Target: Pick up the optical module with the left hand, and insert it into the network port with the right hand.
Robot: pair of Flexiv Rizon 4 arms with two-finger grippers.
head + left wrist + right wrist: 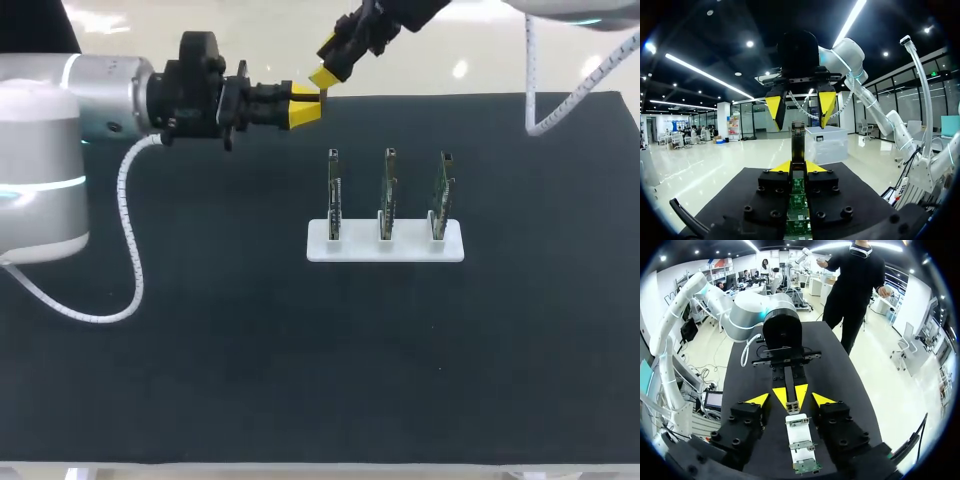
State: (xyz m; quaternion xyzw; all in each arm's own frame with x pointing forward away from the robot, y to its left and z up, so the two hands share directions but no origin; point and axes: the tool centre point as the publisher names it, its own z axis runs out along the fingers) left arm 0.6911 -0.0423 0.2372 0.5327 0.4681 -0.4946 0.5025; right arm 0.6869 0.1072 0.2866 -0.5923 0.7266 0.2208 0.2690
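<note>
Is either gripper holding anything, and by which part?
The left gripper holds the optical module, fingers pinching its sides, its far end sticking out; the right gripper is open, holding nothing.

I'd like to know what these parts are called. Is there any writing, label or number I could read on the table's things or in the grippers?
None can be read.
The three circuit boards on the white stand: any markings are too small to read.
The optical module in the left gripper: no label shows.
</note>
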